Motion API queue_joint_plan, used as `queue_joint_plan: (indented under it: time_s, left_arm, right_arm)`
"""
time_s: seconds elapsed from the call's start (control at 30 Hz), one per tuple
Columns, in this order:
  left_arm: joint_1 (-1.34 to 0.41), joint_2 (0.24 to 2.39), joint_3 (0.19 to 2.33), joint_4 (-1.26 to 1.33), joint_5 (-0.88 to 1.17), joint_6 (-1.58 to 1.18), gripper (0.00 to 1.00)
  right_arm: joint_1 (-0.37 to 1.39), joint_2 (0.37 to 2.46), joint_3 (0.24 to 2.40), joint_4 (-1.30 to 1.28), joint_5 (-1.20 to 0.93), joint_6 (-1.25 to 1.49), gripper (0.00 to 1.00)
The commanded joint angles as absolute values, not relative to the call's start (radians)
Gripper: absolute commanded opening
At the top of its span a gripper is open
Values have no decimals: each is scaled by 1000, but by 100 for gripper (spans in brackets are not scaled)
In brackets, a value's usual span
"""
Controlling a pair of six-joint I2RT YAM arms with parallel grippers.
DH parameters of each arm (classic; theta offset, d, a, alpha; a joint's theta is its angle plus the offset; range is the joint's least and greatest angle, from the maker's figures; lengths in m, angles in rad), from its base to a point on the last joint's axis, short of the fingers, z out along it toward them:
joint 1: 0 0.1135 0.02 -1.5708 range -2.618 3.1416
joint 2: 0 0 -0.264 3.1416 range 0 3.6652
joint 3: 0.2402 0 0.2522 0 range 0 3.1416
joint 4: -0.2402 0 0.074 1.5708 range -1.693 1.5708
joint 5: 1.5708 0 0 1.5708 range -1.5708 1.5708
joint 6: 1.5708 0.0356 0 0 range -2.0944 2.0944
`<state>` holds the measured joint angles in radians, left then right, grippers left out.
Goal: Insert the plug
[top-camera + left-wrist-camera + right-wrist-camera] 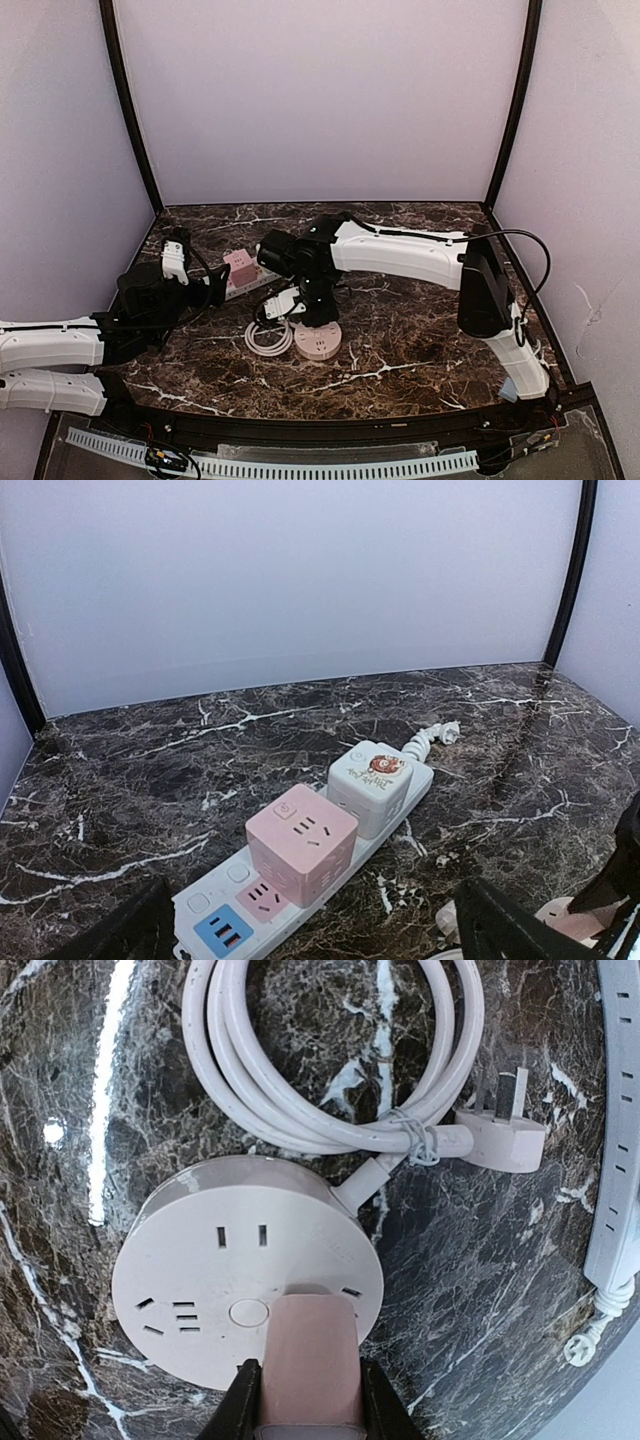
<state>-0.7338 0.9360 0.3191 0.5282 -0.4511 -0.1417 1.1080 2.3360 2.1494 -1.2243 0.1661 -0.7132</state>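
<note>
Nearest the front edge of the counter [420, 340], just left of its middle, lies the round pink socket [318, 343]. The right gripper [308, 1400] points down at it, its fingers clamped on the pink plug [310, 1355]. In the right wrist view the plug's far end rests over the socket's face by the centre button. No prongs show, so I cannot tell whether it is seated. That view best shows the socket's slots. It also shows the socket's white cord [300, 1110] coiled just beyond and bound by a wire tie [415, 1135], with its own white plug [500, 1138] lying loose on the marble.

Farther back and to the left, the white power strip [200, 900] runs slantwise back and to the right. The left gripper [315, 920] hangs in the air by its near end with the fingers wide apart and nothing between them; no contact shows. The left wrist view best shows what sits on the strip. There is a blue panel of small ports, a pink cube adapter [300, 845] and a white cube adapter [372, 785] touching it. The white one bears a round orange sticker [385, 768] whose writing is too small to read.

The right half of the counter and the strip of marble along the far edge lie bare, up to the pale walls, but for a small blue thing near the front right corner.
</note>
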Motion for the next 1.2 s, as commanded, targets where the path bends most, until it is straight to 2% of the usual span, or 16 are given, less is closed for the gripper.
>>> queue_joint_plan:
  time_s: [0.0, 0.27, 0.53, 0.83, 0.93, 1.17]
  left_arm:
    - [-729, 929, 299, 549, -429, -130, 98]
    - [-729, 932, 301, 552, -417, -122, 98]
    - [-728, 944, 297, 570, -397, -123, 98]
    - [-728, 935, 298, 563, -382, -126, 97]
    - [-729, 933, 296, 566, -372, -126, 97]
    - [-729, 944, 299, 569, -349, -113, 97]
  right_arm:
    - [1087, 2437, 2111, -1211, 180, -805, 0]
    - [1108, 2441, 2073, -1222, 198, -825, 0]
    - [1120, 2282, 1907, -1211, 230, -735, 0]
    - [1155, 2123, 1739, -1150, 166, -769, 0]
    - [1151, 2151, 1748, -1154, 131, -790, 0]
    - [1103, 2304, 1940, -1209, 95, -845, 0]
